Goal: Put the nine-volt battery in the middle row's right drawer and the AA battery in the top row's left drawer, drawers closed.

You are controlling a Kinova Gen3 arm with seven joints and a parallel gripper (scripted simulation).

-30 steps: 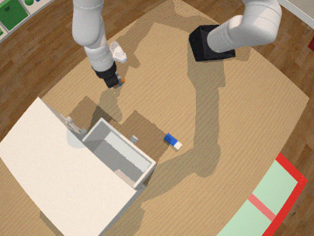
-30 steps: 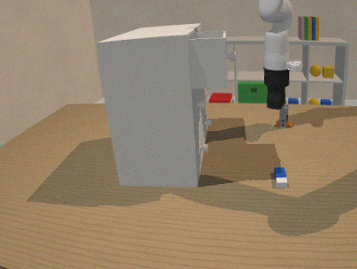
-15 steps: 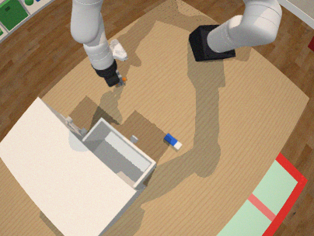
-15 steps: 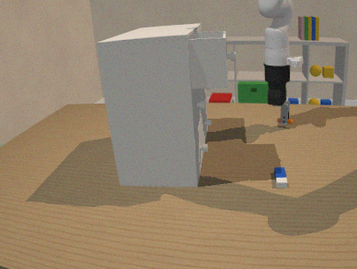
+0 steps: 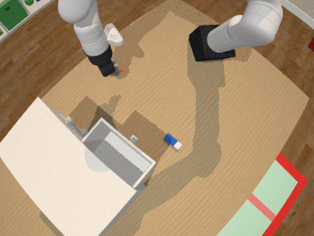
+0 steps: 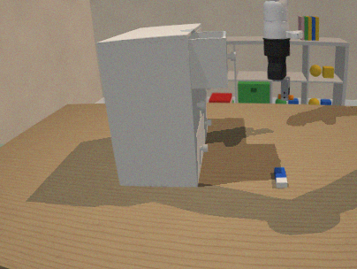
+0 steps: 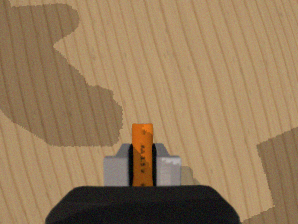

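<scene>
My gripper (image 5: 116,70) (image 6: 285,89) (image 7: 142,158) is shut on the orange AA battery (image 5: 120,70) (image 6: 291,97) (image 7: 142,131), held in the air in front of the chest, off to one side. The white chest (image 5: 58,159) (image 6: 152,111) stands upright. Its top row's left drawer (image 5: 143,158) (image 6: 212,66) is pulled well out, and nothing shows in the part of its inside that I see. The fronts of the other drawers are mostly hidden or seen edge-on. I cannot make out a nine-volt battery for certain in any view.
A small blue-and-white block (image 5: 172,141) (image 6: 280,177) lies on the table in front of the open drawer. Knobs (image 5: 69,119) (image 6: 208,122) stick out of the chest's front. A red-edged pale green panel (image 5: 302,183) is at the right in the top view.
</scene>
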